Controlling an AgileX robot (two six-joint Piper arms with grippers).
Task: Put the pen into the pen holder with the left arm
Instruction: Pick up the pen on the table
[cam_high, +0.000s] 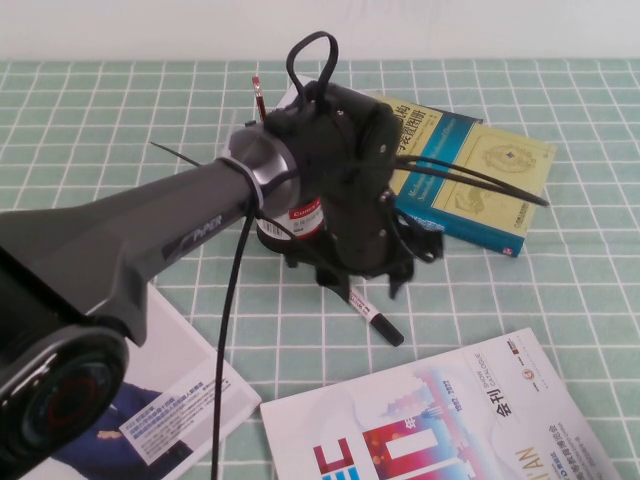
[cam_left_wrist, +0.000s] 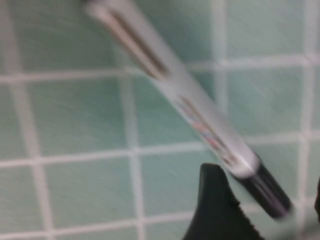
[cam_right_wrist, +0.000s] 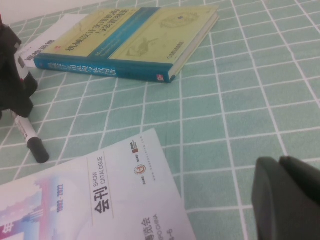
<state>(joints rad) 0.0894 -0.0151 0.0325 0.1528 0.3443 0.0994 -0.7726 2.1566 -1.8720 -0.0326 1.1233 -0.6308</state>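
Observation:
The pen (cam_high: 376, 317) lies flat on the green checked cloth, its black end toward the front right. It also shows in the left wrist view (cam_left_wrist: 190, 107) and the right wrist view (cam_right_wrist: 27, 136). My left gripper (cam_high: 362, 282) points down right over it and is open. In the left wrist view (cam_left_wrist: 267, 210) its fingers (cam_left_wrist: 215, 210) stand either side of the pen's black end, not closed on it. The pen holder (cam_high: 298, 222) stands just behind the left wrist, mostly hidden, with a red pencil (cam_high: 258, 96) sticking up. My right gripper (cam_right_wrist: 287, 192) is shut and empty, low over the cloth.
A blue and yellow book (cam_high: 470, 170) lies at the back right, close to the left gripper. A catalogue (cam_high: 440, 420) lies at the front, just in front of the pen. Another magazine (cam_high: 170, 410) lies at the front left under the left arm.

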